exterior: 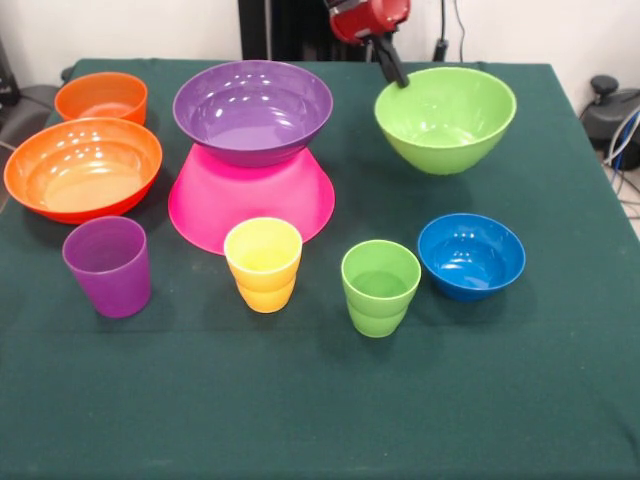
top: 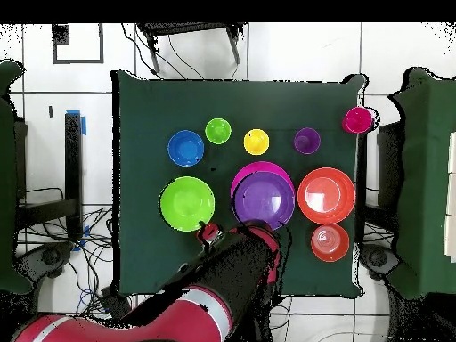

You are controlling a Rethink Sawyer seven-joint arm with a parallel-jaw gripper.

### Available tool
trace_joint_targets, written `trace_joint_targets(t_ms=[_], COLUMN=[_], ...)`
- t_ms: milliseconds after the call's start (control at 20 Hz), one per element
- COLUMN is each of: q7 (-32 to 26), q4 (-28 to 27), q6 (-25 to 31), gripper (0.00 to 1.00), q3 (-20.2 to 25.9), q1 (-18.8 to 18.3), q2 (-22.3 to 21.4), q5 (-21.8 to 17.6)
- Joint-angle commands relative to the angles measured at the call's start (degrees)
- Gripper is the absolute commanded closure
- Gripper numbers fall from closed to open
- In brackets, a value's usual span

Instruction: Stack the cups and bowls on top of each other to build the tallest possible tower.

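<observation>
- Gripper [exterior: 398, 73] pinches the rim of the lime green bowl [exterior: 446, 118].
- Purple bowl [exterior: 252, 110] sits upright on the upside-down pink bowl [exterior: 250, 200].

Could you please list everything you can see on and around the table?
Pink bowl: one, pink, inverted, centre.
Purple bowl: one, purple, atop the pink bowl.
Lime bowl: one, lime, far side, under the claw.
Large orange bowl: one, orange, left edge.
Small orange bowl: one, orange, behind the large one.
Blue bowl: one, blue, right.
Cups: purple cup, yellow cup, green cup, near row; pink cup, table corner.
Table: one, dark green.
Arm: one, red and black.
Claw: one, at the lime bowl's rim.
</observation>
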Motion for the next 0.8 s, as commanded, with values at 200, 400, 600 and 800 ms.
trace_joint_targets(t_ms=[200, 400, 600, 800], q7=[-5.62, -3.91, -4.08, -3.30], q4=[1.74, 2.20, 2.19, 1.51], q6=[-5.32, -7.81, -6.28, -4.04], gripper=[1.00, 1.00, 1.00, 1.00], q3=[11.28, 11.29, 10.00, 6.81], q1=[-1.61, -2.08, -2.13, -1.20], q2=[-2.54, -4.48, -5.03, -6.66], q5=[-0.07, -1.80, -2.03, -3.76])
